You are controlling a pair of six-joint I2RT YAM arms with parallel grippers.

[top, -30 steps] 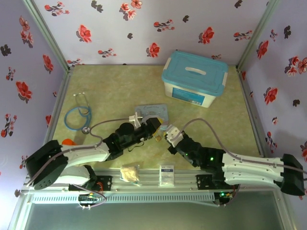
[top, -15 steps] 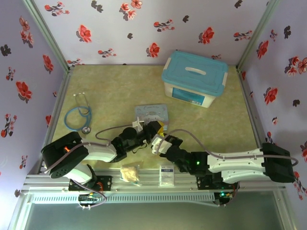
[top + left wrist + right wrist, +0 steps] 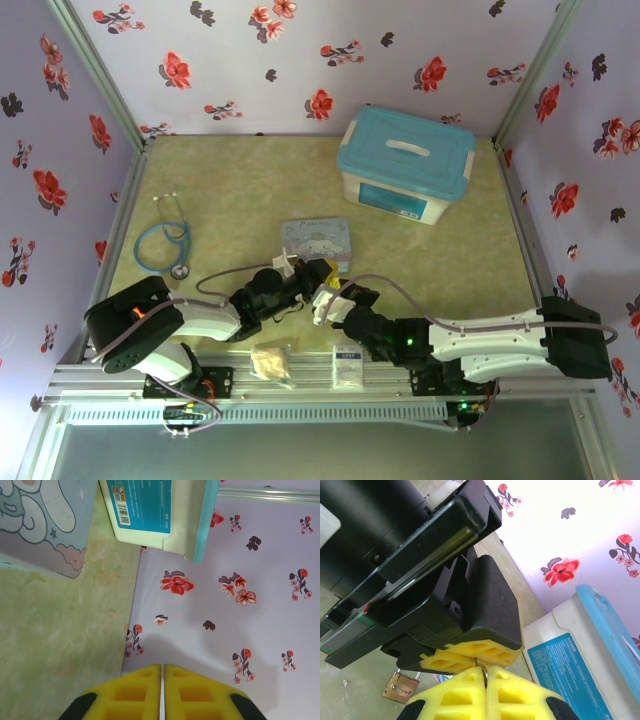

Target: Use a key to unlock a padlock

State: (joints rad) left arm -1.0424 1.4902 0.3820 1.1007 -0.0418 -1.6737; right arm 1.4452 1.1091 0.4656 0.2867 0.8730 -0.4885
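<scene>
Hands meet tip to tip above the padlock [image 3: 402, 687], near the desk's [image 3: 230, 190] middle

The right hand [image 3: 485, 677] is pressed together on a thin grey sliver, seemingly the key [image 3: 479, 663]. The left hand [image 3: 162, 675], reaching from nine o'clock, is pressed together too, butted against those tips, probably to steady or take it. The padlock lies at seven o'clock below them.

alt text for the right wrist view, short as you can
The right gripper, yellow fingers shut, meets the left gripper tip to tip; the left one's black body crosses the top. A small brass padlock shows just below the left gripper, against the green table. A blue-lidded box and floral wall stand at right.
</scene>
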